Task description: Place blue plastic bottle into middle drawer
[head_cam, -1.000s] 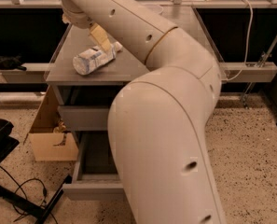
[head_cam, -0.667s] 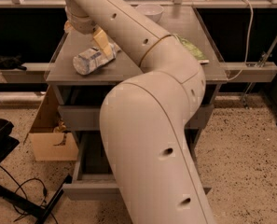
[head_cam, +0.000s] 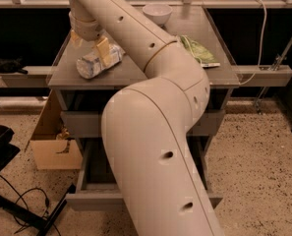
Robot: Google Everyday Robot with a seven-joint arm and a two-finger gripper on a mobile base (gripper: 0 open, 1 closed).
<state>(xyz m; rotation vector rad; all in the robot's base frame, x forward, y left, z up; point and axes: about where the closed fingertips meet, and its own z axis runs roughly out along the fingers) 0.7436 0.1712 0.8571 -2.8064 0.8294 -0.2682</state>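
Nearest, filling the lower middle: cream arm (head_cam: 155, 151), thick and rounded, rising from the bottom edge, bending at an elbow over the right half of the cabinet, then reaching up and left.

Bottom left, on the speckled floor (head_cam: 263, 171): black stand (head_cam: 0, 146) and loose cables (head_cam: 17, 215).

Behind the arm, low down: drawer (head_cam: 89, 200), pulled out. Grey front wall, left side wall and a strip of dark floor inside on show; the rest hidden by the arm.

Left of the cabinet: open cardboard box (head_cam: 54, 149), standing on the floor just beside it.

Above the drawer: closed front (head_cam: 81, 124), grey, pushed in.

Higher up: flat grey top (head_cam: 135, 75) of the cabinet.

Bottle (head_cam: 94, 65) lying on its side on that top, near the front left corner, well above and apart from the drawer.

Gripper (head_cam: 90, 52) right over the bottle, hanging down from the wrist. Yellowish fingers (head_cam: 102, 50) spread wide, not clamped on anything: one crossing in front of the bottle's middle, the other up and to the left of it. Contact with the bottle: cannot tell.

Further right: green-and-white bag (head_cam: 199, 50), flat near the right edge, partly behind the elbow.

At the back edge: white bowl (head_cam: 157, 13), upright.

Beyond, on the right: pale rail (head_cam: 266, 73) and a white cord (head_cam: 261, 33) hanging down to it.
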